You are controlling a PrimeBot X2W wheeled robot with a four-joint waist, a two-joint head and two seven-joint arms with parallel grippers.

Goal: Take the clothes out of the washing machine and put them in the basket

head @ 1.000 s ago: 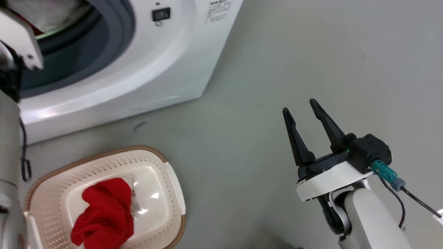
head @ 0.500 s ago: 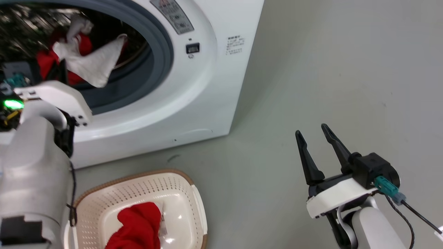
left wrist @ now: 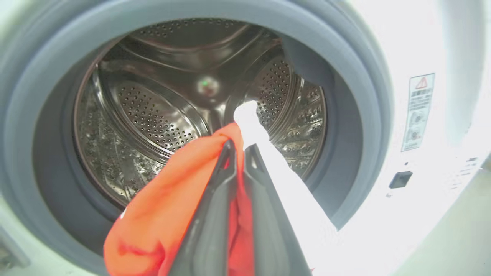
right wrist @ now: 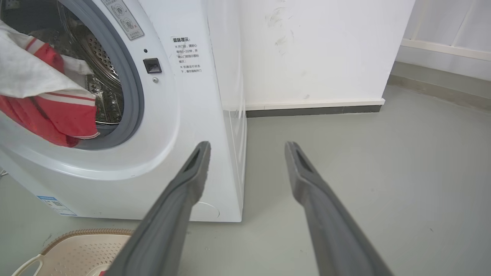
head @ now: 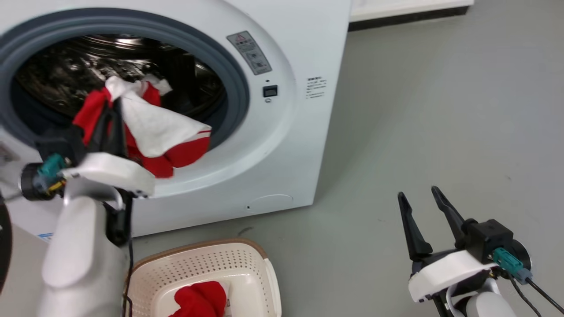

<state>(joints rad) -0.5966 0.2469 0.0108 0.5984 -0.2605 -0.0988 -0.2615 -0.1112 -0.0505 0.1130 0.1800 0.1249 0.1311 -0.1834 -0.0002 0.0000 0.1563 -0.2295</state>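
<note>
The white washing machine point(head: 304, 141) stands with its porthole open toward me. My left gripper point(head: 112, 115) is shut on a bunch of clothes point(head: 154, 127), a white cloth over a red garment with white trim, held in front of the porthole's lower rim. In the left wrist view the left gripper point(left wrist: 239, 145) pinches red fabric point(left wrist: 165, 207) and white cloth point(left wrist: 284, 180) before the steel drum point(left wrist: 153, 115). The cream basket point(head: 198, 247) sits on the floor below, with a red garment point(head: 198, 299) inside. My right gripper point(head: 418, 193) hangs open and empty over the floor at the right.
Bare grey floor point(head: 418, 110) stretches to the right of the machine. A white wall with a dark skirting strip point(right wrist: 314, 111) runs behind it. The right wrist view has the right gripper point(right wrist: 248, 145) open, the washing machine point(right wrist: 191, 115), the held clothes point(right wrist: 46, 103) and the basket point(right wrist: 76, 249).
The head camera has tilted up, shifting the whole picture down. My left gripper has drawn the red and white bunch out of the drum to the porthole's front. The right gripper stays open.
</note>
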